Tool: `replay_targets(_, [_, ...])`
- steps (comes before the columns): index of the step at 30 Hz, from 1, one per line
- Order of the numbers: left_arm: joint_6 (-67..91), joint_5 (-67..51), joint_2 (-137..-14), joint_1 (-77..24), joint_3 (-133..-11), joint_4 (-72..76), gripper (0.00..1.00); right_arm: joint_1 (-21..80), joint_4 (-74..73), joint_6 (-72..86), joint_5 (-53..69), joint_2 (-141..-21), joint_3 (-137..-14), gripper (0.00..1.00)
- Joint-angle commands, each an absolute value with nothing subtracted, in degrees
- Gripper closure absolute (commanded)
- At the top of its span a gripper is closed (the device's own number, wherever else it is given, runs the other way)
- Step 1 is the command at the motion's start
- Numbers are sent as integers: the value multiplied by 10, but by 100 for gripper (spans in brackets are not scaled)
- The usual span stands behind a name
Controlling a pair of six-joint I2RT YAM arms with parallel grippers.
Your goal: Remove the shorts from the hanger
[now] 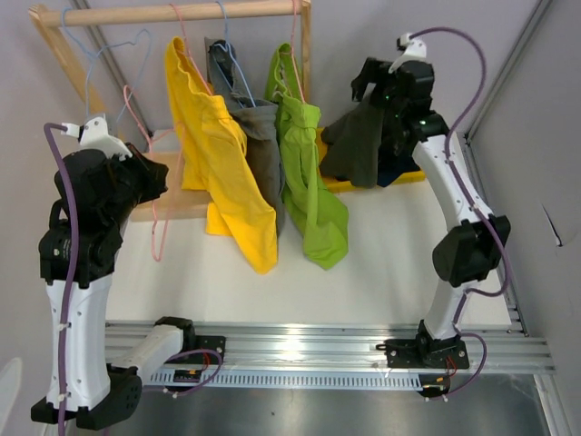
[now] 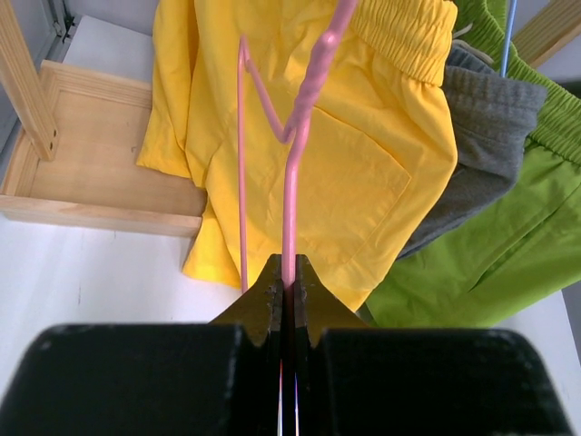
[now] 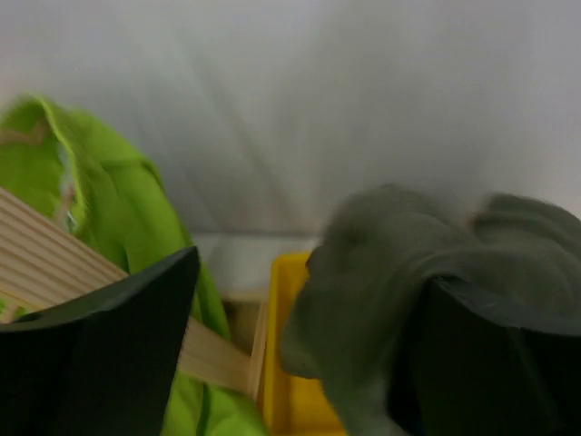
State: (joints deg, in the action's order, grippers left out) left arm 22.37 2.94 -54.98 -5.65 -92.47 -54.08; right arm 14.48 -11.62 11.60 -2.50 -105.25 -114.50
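A white table (image 1: 381, 272) is carrying a wooden rack (image 1: 182, 12) along the top of the overhead frame. On it, yellow shorts (image 1: 222, 154), lime green shorts (image 1: 309, 173) and mid grey shorts (image 1: 259, 136) are hanging, not yet removed. At upper right, dark olive-grey shorts (image 1: 359, 141) are dangling over a yellow bin (image 3: 290, 381), apparently for dropping. The right gripper (image 3: 309, 272) is showing jaws apart, cloth draped against one finger. At left, the left gripper (image 2: 289, 291) is clamping a pink hanger (image 2: 295, 182) in front of the yellow pair, likely returning it to the rack.
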Motion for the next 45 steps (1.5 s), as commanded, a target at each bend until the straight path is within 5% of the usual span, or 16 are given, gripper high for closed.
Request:
replay_targets(1, [211,47,-571,-54,-961,-510,100,142,-132,190,40,-1107,-1112,1])
replay_targets(5, [200,68,-615,-54,-1030,-519,100,155,-138,230,40,-1111,-983,1])
replay_targets(17, [171,91,-857,-50,-1331,-561,100,247,-7,280,38,-821,-580,1])
replay_targets(31, [156,115,-1047,16,-1477,-456,100,366,18,281,30,-728,-447,1])
replay_targets(45, [151,75,-1060,35,-1408,-469,91,476,-25,287,-48,-708,-471,1])
